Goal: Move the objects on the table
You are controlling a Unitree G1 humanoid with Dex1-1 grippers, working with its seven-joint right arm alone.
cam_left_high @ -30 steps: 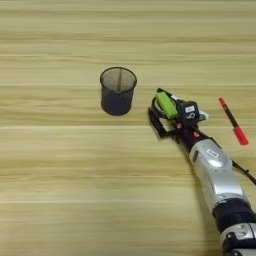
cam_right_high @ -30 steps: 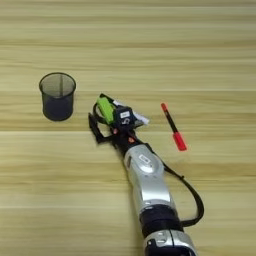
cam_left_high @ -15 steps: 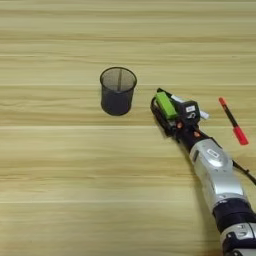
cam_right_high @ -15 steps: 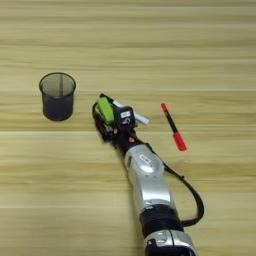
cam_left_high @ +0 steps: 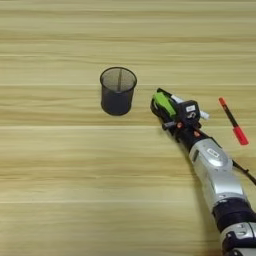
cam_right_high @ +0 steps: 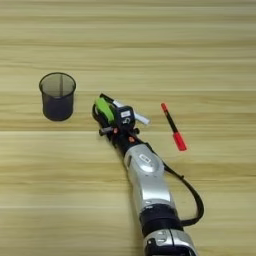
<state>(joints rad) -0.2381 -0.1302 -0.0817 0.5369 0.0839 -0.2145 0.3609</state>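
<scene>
The white marker is clamped between the black fingers of the pincer, just right of the mesh pen cup on the counter. It is judged light, stiff and smooth-sided; its long flanks are best gripped.

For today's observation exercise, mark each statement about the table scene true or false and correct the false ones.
1. The wire-mesh pen cup stands upright. True.
2. The red marker lies inside the cup. False: it lies on the table, to the right of the gripper.
3. The white marker sits at the right gripper, between its black fingers. True.
4. The gripper is left of the cup. False: it is to the cup's right.
5. The cup touches the green part of the gripper. False: bare table shows between them.
</scene>
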